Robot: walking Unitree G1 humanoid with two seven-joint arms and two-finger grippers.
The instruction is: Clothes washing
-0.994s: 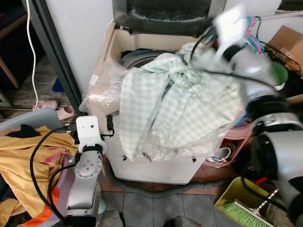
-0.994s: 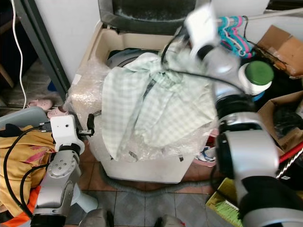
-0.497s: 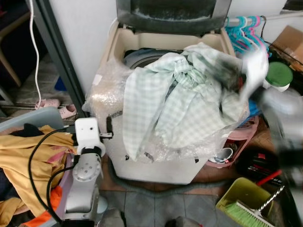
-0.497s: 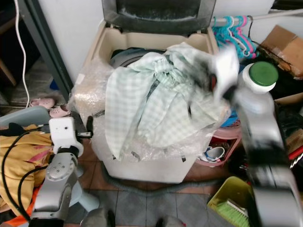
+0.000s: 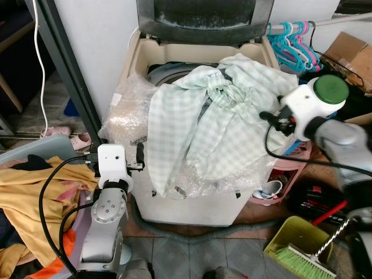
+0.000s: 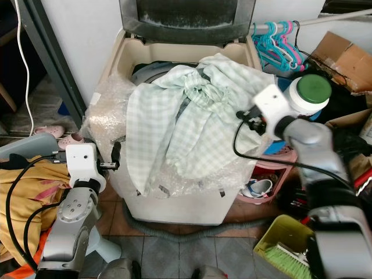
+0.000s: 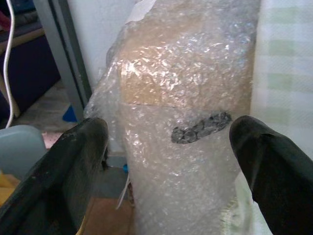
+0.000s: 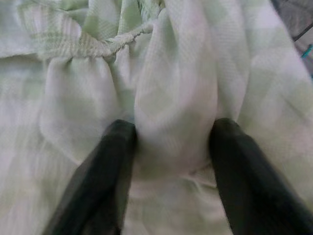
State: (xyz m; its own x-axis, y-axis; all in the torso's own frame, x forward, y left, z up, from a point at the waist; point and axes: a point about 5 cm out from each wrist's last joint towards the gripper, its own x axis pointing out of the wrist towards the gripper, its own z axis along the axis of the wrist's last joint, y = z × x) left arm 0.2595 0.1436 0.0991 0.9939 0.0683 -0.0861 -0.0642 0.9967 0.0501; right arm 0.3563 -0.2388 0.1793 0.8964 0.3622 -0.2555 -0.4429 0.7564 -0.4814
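A cream top-loading washing machine (image 5: 192, 203) stood against a white wall with its dark lid (image 5: 200, 14) raised, its front and left side wrapped in crinkled bubble wrap (image 5: 125, 113). A large, thin, pale green checked cloth (image 5: 203, 122) was bunched over the drum opening and hung down the machine's front; dark clothing showed inside the drum (image 5: 168, 68) behind it. The right gripper (image 8: 168, 147) pressed into the cloth at the machine's right edge, its two black fingers (image 8: 105, 161) partly apart with a soft fold of the fabric pinched between them. The left gripper (image 7: 168, 142) hovered wide open and empty, facing the bubble wrap. Crumpled yellow fabric (image 5: 35, 192) lay in a heap at the left. Turquoise and pink plastic hangers (image 5: 293, 38) hung at the right. A green brush (image 5: 305, 261) lay on the floor
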